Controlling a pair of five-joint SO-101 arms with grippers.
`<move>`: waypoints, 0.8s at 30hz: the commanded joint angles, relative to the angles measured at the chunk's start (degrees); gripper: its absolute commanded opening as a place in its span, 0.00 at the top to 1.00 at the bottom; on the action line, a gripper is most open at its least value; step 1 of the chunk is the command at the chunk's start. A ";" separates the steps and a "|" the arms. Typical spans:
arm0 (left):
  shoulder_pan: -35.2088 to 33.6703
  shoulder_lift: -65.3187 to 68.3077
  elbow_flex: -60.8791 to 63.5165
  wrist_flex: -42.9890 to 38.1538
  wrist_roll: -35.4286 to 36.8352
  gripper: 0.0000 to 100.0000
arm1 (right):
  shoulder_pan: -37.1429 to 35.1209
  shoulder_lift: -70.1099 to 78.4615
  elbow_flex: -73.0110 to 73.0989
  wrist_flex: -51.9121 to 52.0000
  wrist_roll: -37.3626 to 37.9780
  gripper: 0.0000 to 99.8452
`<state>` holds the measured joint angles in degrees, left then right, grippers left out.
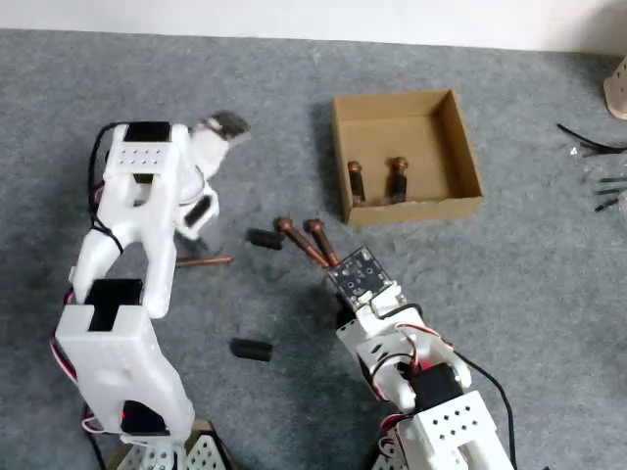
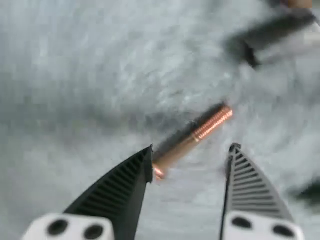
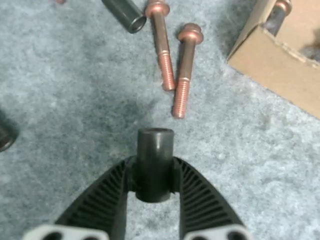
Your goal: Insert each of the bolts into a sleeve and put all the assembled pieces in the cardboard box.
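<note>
While near bolts [image 3: 161, 45], right jaws' sleeve [image 3: 155, 160]

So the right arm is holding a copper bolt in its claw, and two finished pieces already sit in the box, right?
Not quite. The right gripper is shut on a black sleeve, not a bolt, as the right wrist view shows. Two finished pieces do sit in the box.

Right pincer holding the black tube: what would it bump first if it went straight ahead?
Most likely the nearer copper bolt lying ahead on the carpet; the black tube in the right pincer would touch its threaded tip first, though height is unclear.
</note>
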<state>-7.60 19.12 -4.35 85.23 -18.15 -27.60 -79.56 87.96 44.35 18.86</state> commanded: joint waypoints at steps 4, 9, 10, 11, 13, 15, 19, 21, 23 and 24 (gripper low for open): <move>-0.57 -0.31 0.13 0.62 48.97 0.78 | 0.57 -0.75 -0.04 -1.98 0.53 1.00; 1.19 -0.31 0.31 0.18 57.32 0.78 | 0.57 -0.75 -0.04 -1.98 0.53 1.00; 1.19 -0.31 1.10 0.18 59.43 0.78 | 0.57 -0.75 -0.04 -1.98 0.53 1.00; 1.10 -0.31 2.07 0.18 62.59 0.78 | 0.57 -0.75 -0.04 -1.98 0.53 1.00; 1.01 -0.31 3.47 0.35 69.36 0.78 | 0.57 -0.75 -0.04 -1.98 0.53 1.00; 0.92 -0.31 4.70 0.53 73.32 0.78 | 0.57 -0.75 -0.04 -1.98 0.53 1.00; -1.19 -0.40 7.96 0.18 77.98 0.78 | 0.57 -0.75 -0.04 -1.98 0.53 1.00; -3.65 -0.31 8.04 0.18 78.68 0.78 | 0.57 -0.75 -0.04 -1.98 0.62 1.00; -4.35 -0.31 8.40 0.18 78.42 0.78 | 0.57 -0.75 -0.04 -1.98 0.62 1.00; -4.70 -0.22 8.57 0.18 78.33 0.78 | 0.57 -0.75 -0.04 -1.98 0.62 1.00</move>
<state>-10.86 19.12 4.35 85.23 59.56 -27.60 -79.47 88.40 43.82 18.86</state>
